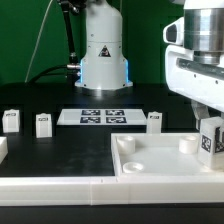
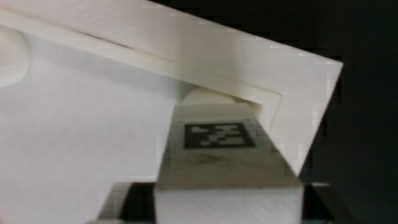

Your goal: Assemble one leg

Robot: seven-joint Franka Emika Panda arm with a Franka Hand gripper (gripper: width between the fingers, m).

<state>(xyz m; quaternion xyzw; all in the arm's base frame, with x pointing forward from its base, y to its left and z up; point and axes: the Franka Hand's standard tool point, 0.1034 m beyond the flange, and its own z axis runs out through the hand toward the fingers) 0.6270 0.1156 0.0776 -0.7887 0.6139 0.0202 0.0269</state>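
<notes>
My gripper (image 1: 207,128) is shut on a leg (image 1: 211,143), a small white post with a black-and-white tag on its face. It holds the leg upright over the near corner, on the exterior view's right, of the large white square piece (image 1: 150,166). In the wrist view the leg (image 2: 221,135) runs out from between my gripper's (image 2: 222,206) dark fingers. Its far end sits at the raised corner rim of the white square piece (image 2: 89,120). I cannot tell whether the leg touches the corner socket.
Three more legs stand on the black table: two at the exterior view's left (image 1: 11,121) (image 1: 43,123) and one behind the square piece (image 1: 155,121). The marker board (image 1: 100,116) lies in front of the arm's base (image 1: 103,60). A white rail (image 1: 60,188) runs along the front.
</notes>
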